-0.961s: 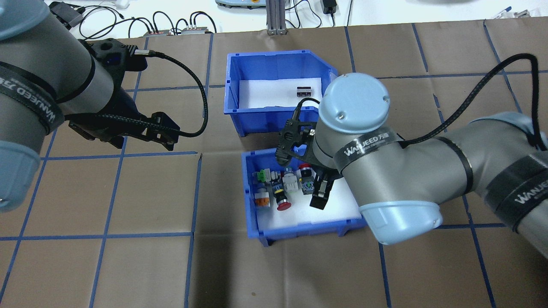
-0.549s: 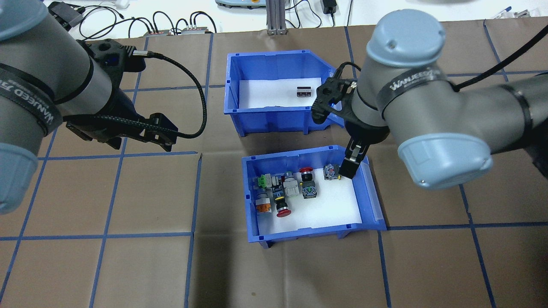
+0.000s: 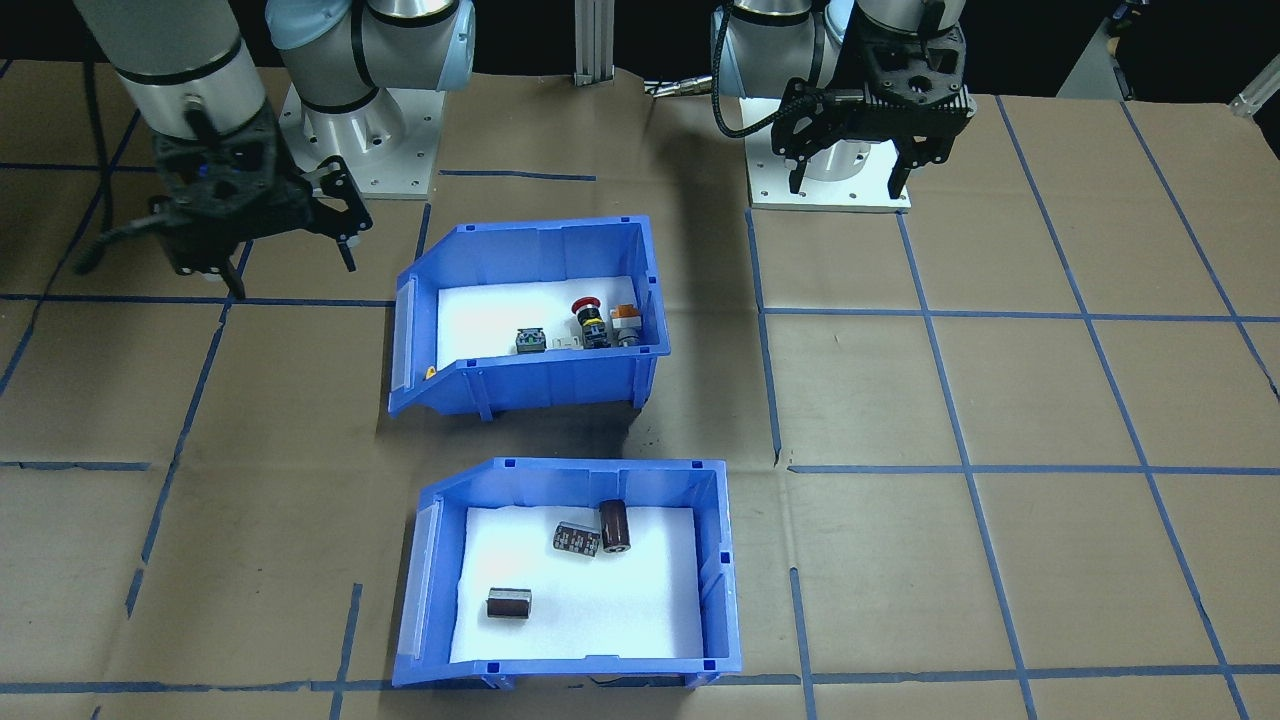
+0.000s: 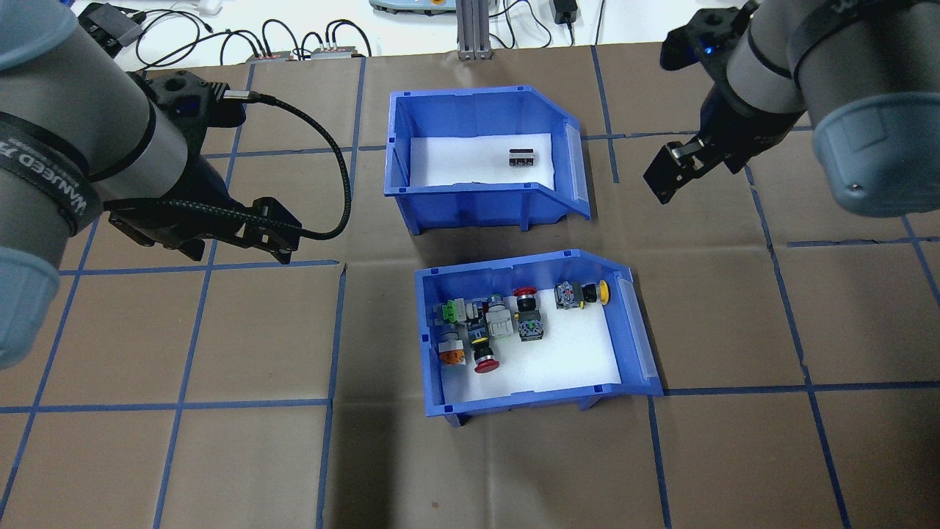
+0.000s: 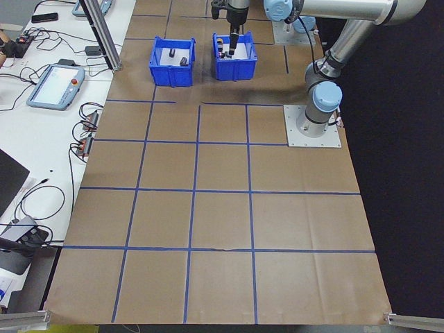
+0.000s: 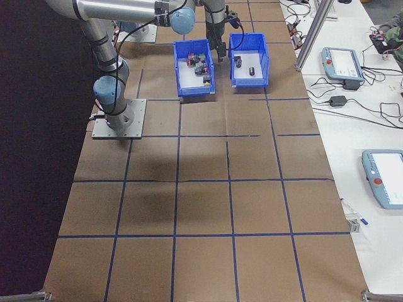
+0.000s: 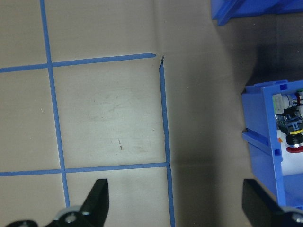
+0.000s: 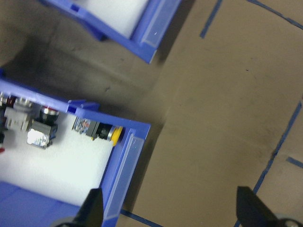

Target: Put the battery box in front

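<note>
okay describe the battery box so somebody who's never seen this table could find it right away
Two blue open-front bins sit mid-table on the brown paper, one behind the other. In the overhead view the battery box is the farther one from the robot. Its white foam holds only a few small dark batteries, whereas the switch bin holds colourful push-buttons.

Your blue plastic open-front battery box [image 4: 477, 158] with its white foam liner sits upright on the table's far side, holding three small dark batteries [image 3: 507, 604] lying apart.
</note>
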Robot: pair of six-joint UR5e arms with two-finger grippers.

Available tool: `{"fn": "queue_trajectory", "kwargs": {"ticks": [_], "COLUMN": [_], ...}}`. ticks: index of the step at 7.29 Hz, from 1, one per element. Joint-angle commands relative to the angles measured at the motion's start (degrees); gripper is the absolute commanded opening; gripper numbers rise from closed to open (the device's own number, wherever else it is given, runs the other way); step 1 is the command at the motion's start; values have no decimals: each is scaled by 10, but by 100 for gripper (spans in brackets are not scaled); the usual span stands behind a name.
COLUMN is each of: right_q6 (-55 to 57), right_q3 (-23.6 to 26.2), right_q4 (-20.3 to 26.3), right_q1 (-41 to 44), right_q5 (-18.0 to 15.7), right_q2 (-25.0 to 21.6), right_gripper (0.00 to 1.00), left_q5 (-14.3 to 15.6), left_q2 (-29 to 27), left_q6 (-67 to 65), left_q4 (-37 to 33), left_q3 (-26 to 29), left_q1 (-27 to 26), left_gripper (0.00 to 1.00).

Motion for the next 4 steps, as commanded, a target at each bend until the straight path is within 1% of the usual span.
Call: {"fn": "queue_trajectory", "kwargs": {"ticks": [1, 2, 4], "right_q6": [184, 205, 207], "right_q3": [-46, -59, -58], "right_q4": [34, 53, 55], "right_q1": [-2, -2, 1], "right_q5": [2, 2, 1], "right_q2": [21, 34, 37], "right_gripper": [100, 100, 100], "left_q5": [0, 1, 6], "left_q2": [0, 0, 7], "left_q6": [0, -1, 0], "left_q4": [-2, -11, -14], "left_q3": [-1, 0, 1], "left_q1": [2, 3, 2], "left_gripper": [99, 99, 99]}}
